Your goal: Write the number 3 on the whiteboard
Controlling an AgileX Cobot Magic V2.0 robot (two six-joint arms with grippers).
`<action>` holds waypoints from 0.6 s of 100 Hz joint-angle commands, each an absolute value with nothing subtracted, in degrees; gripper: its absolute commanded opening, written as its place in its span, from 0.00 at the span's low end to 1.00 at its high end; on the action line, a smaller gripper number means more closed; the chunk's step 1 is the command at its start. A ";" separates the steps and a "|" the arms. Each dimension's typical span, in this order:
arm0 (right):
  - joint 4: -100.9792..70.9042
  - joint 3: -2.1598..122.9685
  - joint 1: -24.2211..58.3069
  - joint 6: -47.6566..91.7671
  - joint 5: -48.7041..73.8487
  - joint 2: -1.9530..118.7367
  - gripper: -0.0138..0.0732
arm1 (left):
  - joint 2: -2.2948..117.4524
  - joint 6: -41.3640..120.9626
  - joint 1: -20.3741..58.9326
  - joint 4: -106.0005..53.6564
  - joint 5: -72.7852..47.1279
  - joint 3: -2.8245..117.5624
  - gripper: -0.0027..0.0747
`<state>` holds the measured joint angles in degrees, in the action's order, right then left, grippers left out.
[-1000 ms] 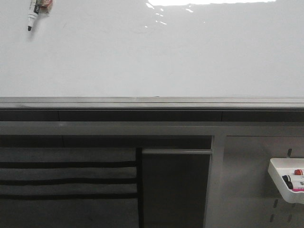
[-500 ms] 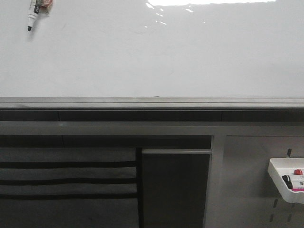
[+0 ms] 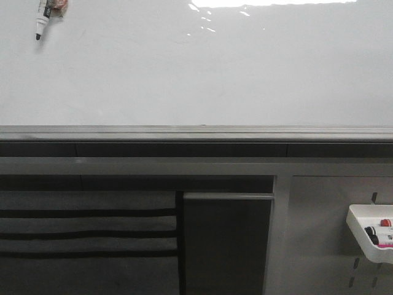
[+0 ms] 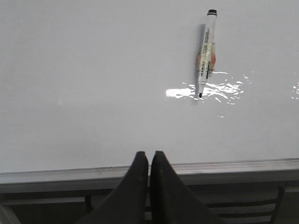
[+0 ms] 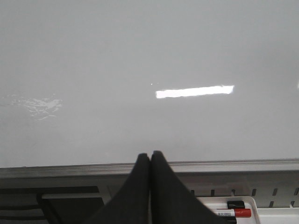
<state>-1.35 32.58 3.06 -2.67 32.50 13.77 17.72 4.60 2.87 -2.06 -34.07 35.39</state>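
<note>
Front view: the whiteboard (image 3: pixel 202 67) fills the upper half, a marker (image 3: pixel 43 15) cut off at its top-left edge; no digit shows. Left wrist view: left fingers (image 4: pixel 149 163) pressed together, empty. Right wrist view: right fingers (image 5: pixel 150 163) likewise closed, a tray (image 5: pixel 243 207) partly hidden.

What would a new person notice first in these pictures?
The large blank whiteboard fills the upper front view, with glare along its top edge. One marker sticks to it near the upper left corner, tip down. Low on the right, a white tray holds more markers.
</note>
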 commanded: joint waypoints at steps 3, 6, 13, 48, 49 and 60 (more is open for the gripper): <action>-1.30 34.40 2.69 -1.99 28.47 15.04 0.07 | 18.73 4.67 2.68 -2.06 -30.01 37.25 0.01; -1.30 34.40 2.69 -1.99 28.47 15.04 0.07 | 18.73 4.67 2.68 -2.06 -30.01 37.25 0.01; -1.30 34.40 2.69 -1.99 28.47 15.04 0.07 | 18.73 4.67 2.68 -2.06 -30.01 37.25 0.01; -1.06 34.40 2.69 -1.99 28.47 15.04 0.15 | 18.73 4.67 2.68 0.62 -29.73 37.25 0.01; -0.95 34.40 2.69 -1.99 28.47 15.04 0.16 | 18.73 4.67 2.68 0.88 -29.73 37.25 0.01; 0.72 34.40 2.69 -1.99 28.47 15.04 0.41 | 18.73 4.67 2.68 1.78 -29.73 37.25 0.14</action>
